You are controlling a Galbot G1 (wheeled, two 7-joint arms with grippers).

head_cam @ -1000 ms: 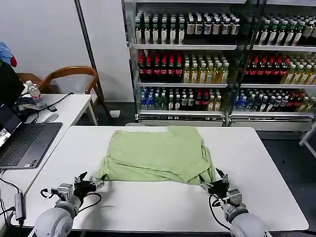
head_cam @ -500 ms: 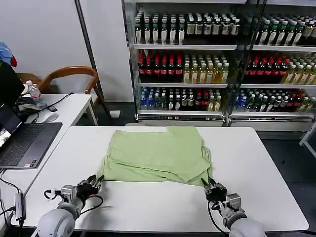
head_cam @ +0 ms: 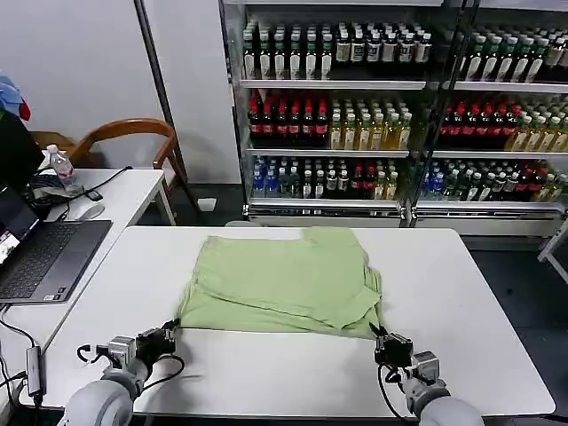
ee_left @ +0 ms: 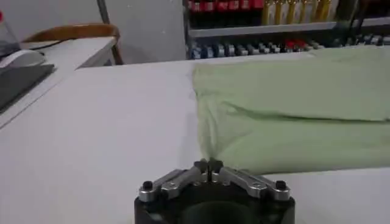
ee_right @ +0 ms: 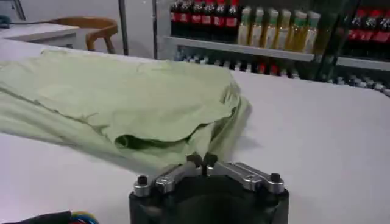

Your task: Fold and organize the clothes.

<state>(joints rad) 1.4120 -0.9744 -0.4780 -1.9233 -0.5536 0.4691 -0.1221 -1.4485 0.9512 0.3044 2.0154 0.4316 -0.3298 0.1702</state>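
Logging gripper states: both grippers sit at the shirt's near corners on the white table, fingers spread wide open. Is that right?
Not quite. Both wrist views show the fingers closed together, not spread. The left gripper and right gripper do sit at the near corners of the light green shirt on the white table.

bare white table (head_cam: pixel 266 368) near edge, shirt (head_cam: pixel 284 280) covering centre, far side

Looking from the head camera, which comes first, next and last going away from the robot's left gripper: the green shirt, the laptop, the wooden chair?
From the left gripper, at the table's near edge:
1. Green shirt, its near left corner right at the fingertips.
2. Laptop, on the side table to the left.
3. Wooden chair, behind that side table, by the wall.
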